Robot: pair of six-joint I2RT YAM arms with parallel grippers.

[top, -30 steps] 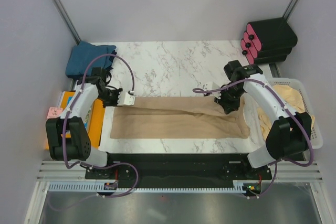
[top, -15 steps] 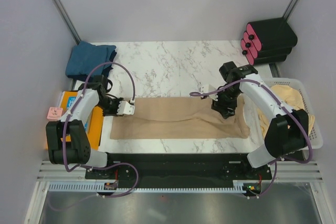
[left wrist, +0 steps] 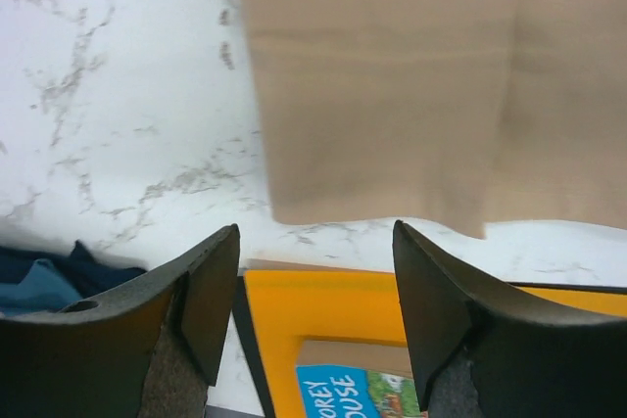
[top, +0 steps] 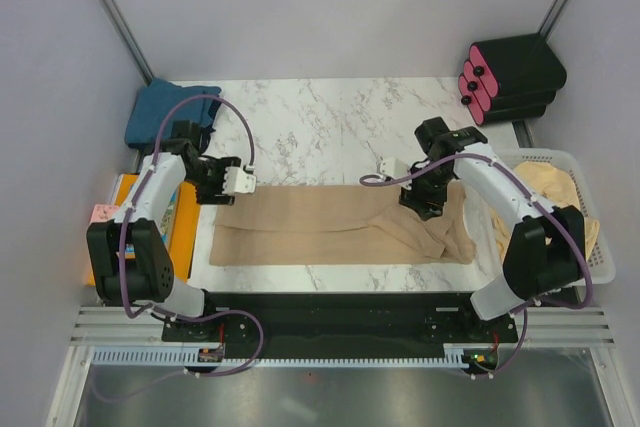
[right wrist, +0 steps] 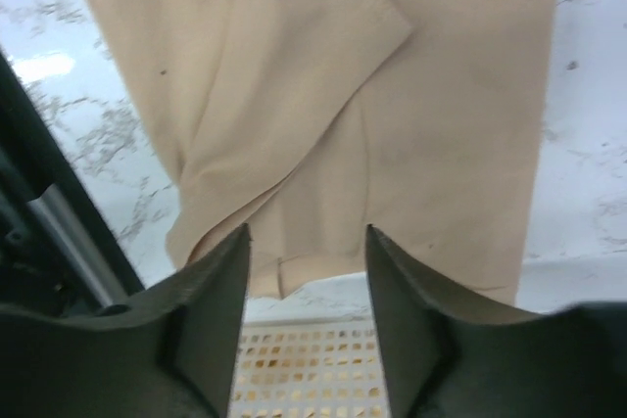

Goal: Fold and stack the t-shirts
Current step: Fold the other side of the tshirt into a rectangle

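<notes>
Tan shirt (top: 330, 232) lies flat near the front edge of the marble table (top: 330, 117), between the two arms, folded lengthwise into one long band. Its left end is square and smooth. Its right end, seen in the right wrist view with a sleeve turned over the body, is rumpled and bunched. Teal shirt (top: 165, 117) sits folded at the far left corner, well apart from the band; it appears to be the one finished piece and the likely base of the stack. Beige shirts (top: 558, 190) lie loose and unfolded in the white basket (top: 603, 252) at the right edge. Left gripper (left wrist: 313, 232) hangs above the band's left end, over bare marble and the orange book (left wrist: 333, 310), its jaws apart with nothing between them. Right gripper (right wrist: 308, 232) hangs over the right end, close by the basket, its jaws likewise parted and empty. As judged from this layout, the lengthwise fold is done. Yet to come are tidying the right end, the crosswise folds that shorten the band, its transfer onto the teal shirt, and the same sequence for each shirt in the basket.
</notes>
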